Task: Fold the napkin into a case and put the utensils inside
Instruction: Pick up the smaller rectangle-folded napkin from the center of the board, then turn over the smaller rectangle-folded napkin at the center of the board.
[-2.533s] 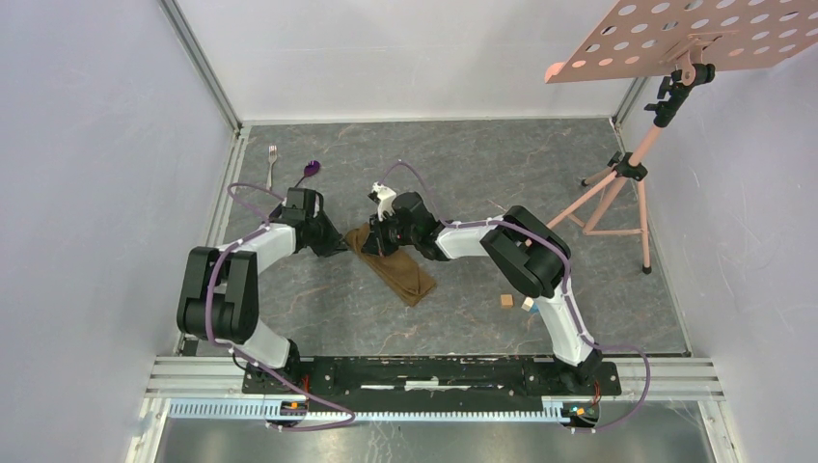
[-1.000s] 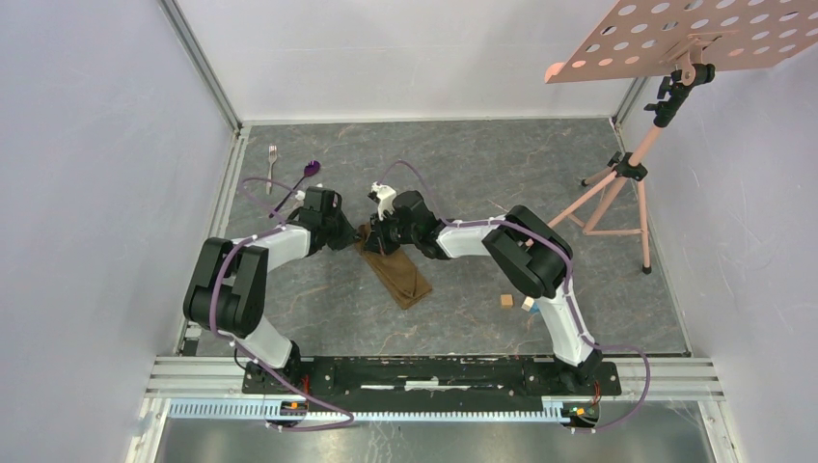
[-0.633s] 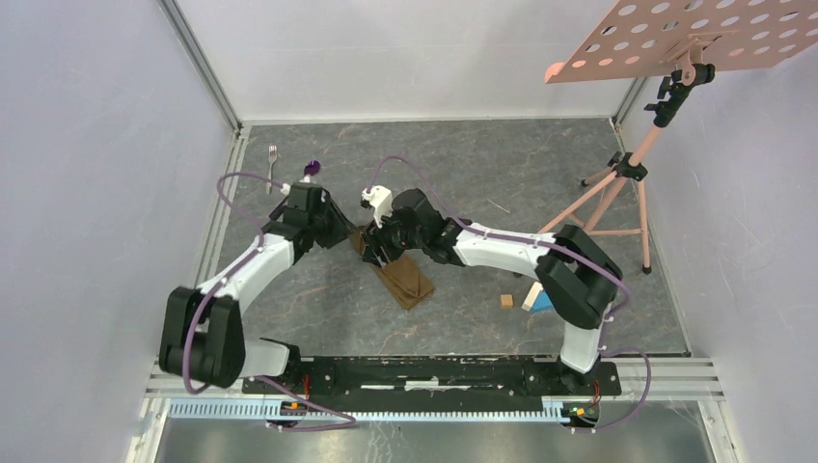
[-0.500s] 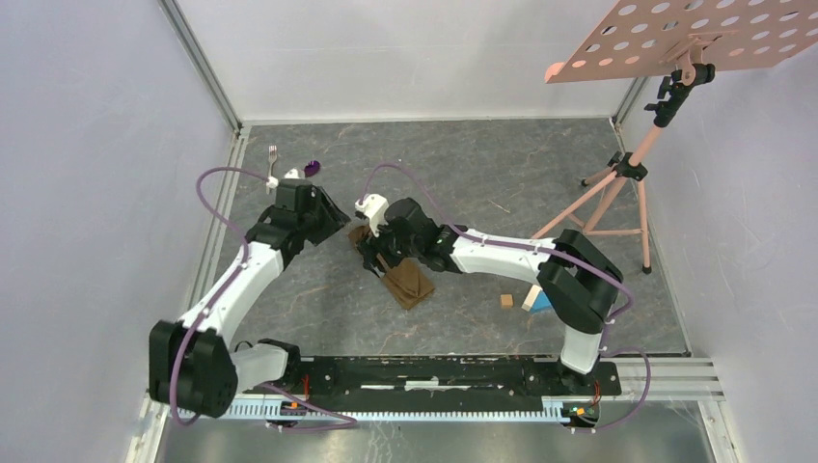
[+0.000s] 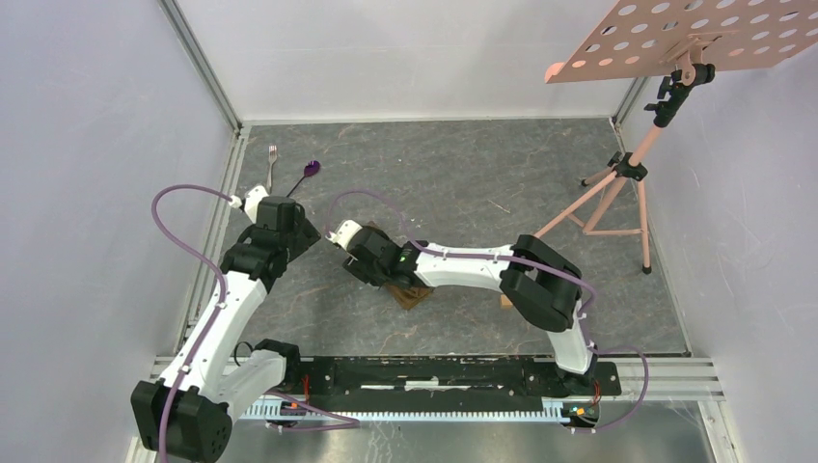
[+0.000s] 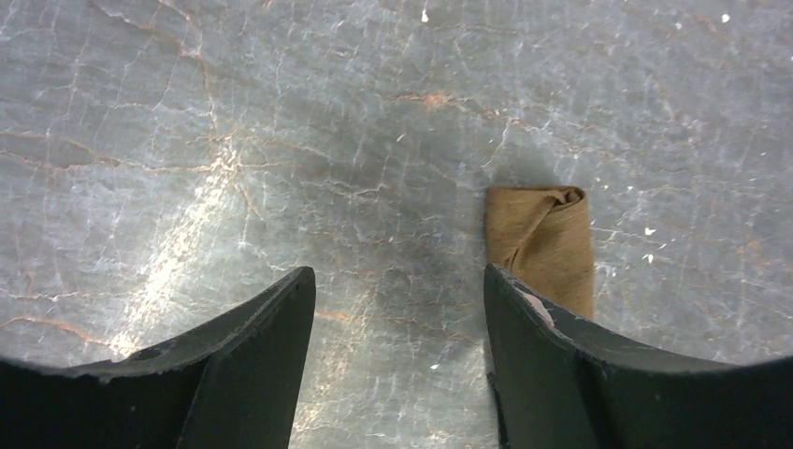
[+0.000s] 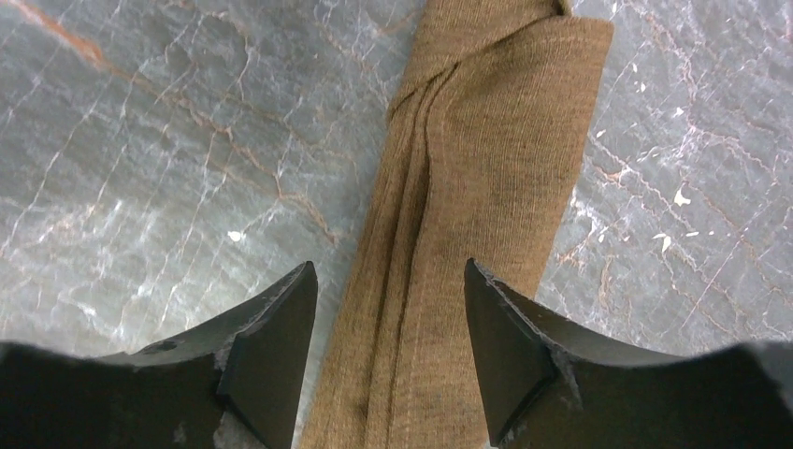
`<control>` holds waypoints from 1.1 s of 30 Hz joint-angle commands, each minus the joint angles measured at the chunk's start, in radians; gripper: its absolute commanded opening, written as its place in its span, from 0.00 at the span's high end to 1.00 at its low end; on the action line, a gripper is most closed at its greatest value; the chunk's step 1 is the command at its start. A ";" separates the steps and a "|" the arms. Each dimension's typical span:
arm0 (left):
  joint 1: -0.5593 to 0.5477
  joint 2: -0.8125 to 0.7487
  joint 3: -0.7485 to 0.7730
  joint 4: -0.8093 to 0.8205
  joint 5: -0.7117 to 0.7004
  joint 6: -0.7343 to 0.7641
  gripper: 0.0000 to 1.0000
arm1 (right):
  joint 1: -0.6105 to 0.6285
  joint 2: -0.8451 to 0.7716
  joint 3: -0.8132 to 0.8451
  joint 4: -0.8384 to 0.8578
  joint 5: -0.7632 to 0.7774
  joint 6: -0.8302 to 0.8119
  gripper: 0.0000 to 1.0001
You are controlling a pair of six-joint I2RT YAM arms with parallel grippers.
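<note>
Left end effector point(image 6: 397, 281): open, empty; case point(image 6: 542, 234) ahead, to its right.
Right end effector point(image 7: 388, 271): open, directly over case.

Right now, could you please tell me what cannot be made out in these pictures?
- Top view: the right arm covers most of the folded napkin; only a corner shows.
- Right wrist view: the bottom edge cuts off the napkin's near end.
- Left wrist view: a jaw hides its lower part.
- Top view: fork and spoon are too small for detail.
</note>
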 commanded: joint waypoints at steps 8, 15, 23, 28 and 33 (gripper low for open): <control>0.004 -0.037 -0.005 -0.021 -0.025 -0.005 0.28 | 0.034 0.137 0.125 -0.017 0.154 0.035 0.40; 0.004 -0.062 -0.003 -0.033 -0.042 -0.003 0.28 | 0.040 0.177 0.071 0.044 0.281 0.050 0.61; 0.003 -0.073 -0.012 -0.053 -0.060 -0.005 0.28 | 0.031 0.055 0.048 0.080 0.198 0.086 1.00; 0.004 -0.079 0.001 -0.055 -0.059 -0.006 0.29 | -0.056 -0.160 -0.129 0.223 -0.244 0.273 1.00; 0.003 -0.065 0.011 -0.050 -0.040 -0.009 0.30 | -0.192 -0.220 -0.372 0.571 -0.709 0.615 1.00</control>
